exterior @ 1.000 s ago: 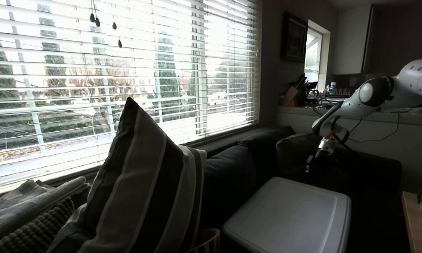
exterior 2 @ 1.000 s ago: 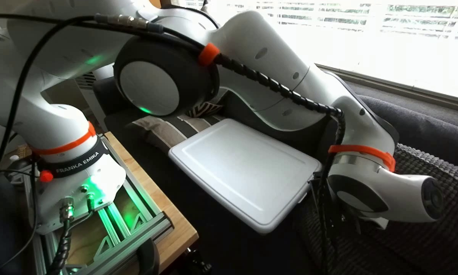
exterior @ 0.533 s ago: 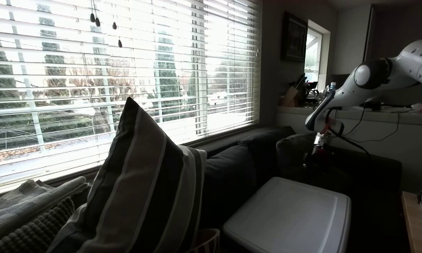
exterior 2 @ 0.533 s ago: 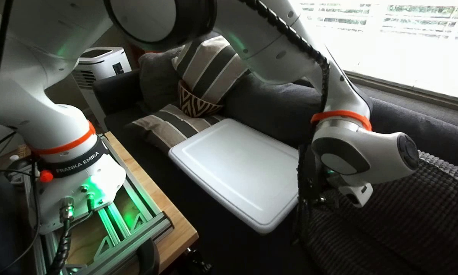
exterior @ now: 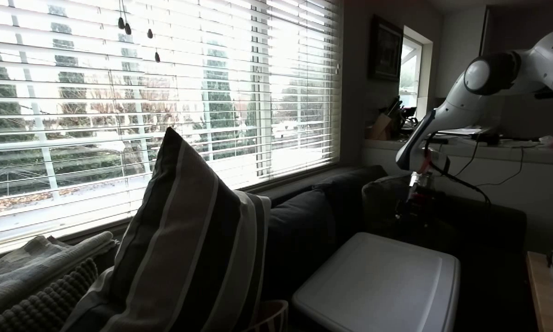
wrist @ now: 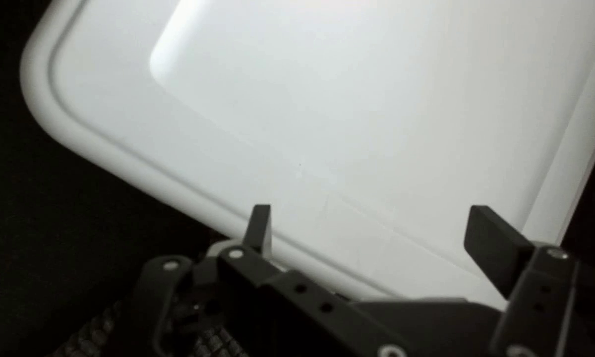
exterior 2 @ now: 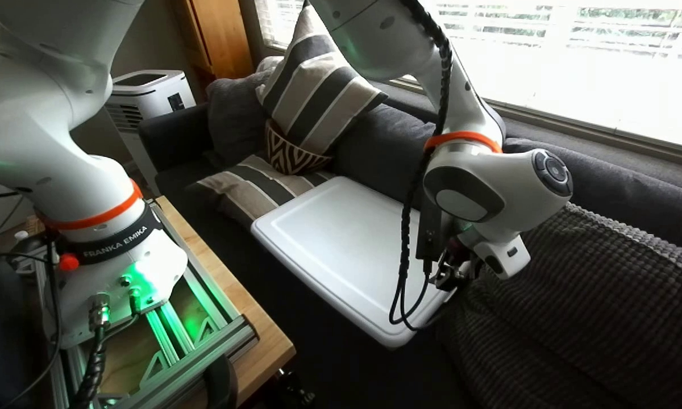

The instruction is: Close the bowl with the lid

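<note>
A white rectangular lid (exterior 2: 329,244) lies flat on top of a white bin on the sofa; it also shows in an exterior view (exterior: 382,281). My gripper (exterior 2: 452,278) hangs over one short edge of the lid. In the wrist view my gripper (wrist: 370,213) is open, with its fingers (wrist: 261,225) wide apart and only the lid's surface (wrist: 327,109) behind the gap. A zigzag-patterned rounded container (exterior 2: 290,153) stands by the cushions; I cannot tell if it is the bowl. No other bowl shows.
A striped pillow (exterior 2: 318,85) leans behind the patterned container, and another striped pillow (exterior 2: 250,184) lies beside the lid. A dark ribbed blanket (exterior 2: 545,329) covers the sofa near the gripper. The robot base stands on a wooden table (exterior 2: 267,335). A cable (exterior 2: 403,272) hangs over the lid.
The arm has lifted at its elbow and swung so that the gripper turned and moved a little up and sideways near the lid's edge. The striped pillow and patterned container have come into fuller view in one exterior view. The lid has not moved.
</note>
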You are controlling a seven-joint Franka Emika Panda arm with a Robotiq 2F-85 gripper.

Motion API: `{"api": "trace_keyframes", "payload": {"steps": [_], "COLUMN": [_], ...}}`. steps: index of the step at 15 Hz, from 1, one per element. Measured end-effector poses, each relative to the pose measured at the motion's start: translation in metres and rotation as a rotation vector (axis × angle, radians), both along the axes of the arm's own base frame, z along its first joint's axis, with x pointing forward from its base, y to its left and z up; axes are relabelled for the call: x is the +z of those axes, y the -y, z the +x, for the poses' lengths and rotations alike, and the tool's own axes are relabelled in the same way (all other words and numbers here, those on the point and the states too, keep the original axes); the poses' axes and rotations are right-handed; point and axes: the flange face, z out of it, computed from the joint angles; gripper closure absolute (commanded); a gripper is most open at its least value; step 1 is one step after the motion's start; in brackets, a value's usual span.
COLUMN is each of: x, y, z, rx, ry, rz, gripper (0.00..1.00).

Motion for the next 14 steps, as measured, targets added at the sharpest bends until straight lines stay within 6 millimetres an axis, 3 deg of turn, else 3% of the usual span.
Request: {"api": "trace_keyframes", "payload": {"steps": [5,8,14], "x": [0.003,0.012,0.025], "y": [0.000,-0.018,-0.074], "z": [0.001,0.027,0.083], "rx": [-0.001,-0.039,-0.244], "ry": [0.000,0.001,-0.063], "rz": [-0.009,-0.083,-0.276], "gripper": [0.00,0.00,0.00]}}
